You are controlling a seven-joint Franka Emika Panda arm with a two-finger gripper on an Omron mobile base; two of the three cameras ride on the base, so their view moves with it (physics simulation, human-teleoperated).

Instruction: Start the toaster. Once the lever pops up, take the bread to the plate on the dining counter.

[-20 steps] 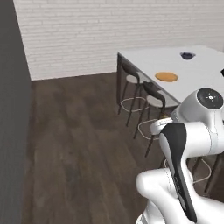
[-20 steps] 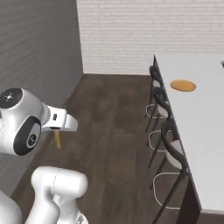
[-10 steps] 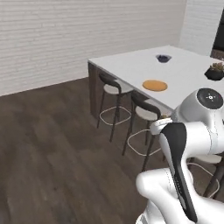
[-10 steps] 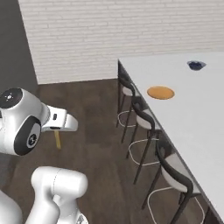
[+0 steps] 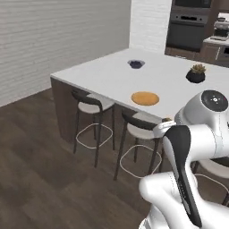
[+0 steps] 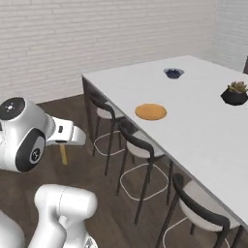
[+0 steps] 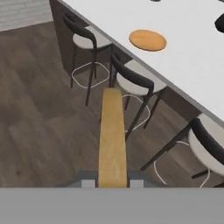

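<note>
My gripper (image 7: 112,183) is shut on the bread (image 7: 112,135), a tan slice seen edge-on that runs up the middle of the hand view. In the right base view the bread (image 6: 63,154) hangs below the white hand over the dark floor. The orange plate (image 7: 148,40) lies flat near the edge of the white dining counter (image 7: 192,57), beyond the slice and to its right. The plate (image 5: 145,98) also lies on the dining counter (image 5: 103,74) in the left base view, and the plate (image 6: 150,111) likewise in the right base view. The toaster is out of view.
Dark bar stools (image 5: 91,103) (image 6: 138,145) stand along the counter's near side, between me and the plate. A small dark bowl (image 5: 136,64) and a potted plant (image 5: 196,74) sit farther back on the counter. Wall ovens (image 5: 192,27) stand behind; dark wood floor (image 5: 40,170) lies open to the left.
Both base views have shifted as the base drives and turns: the dining counter, stools and plate now stand nearer and larger. The arm keeps its pose with the bread held.
</note>
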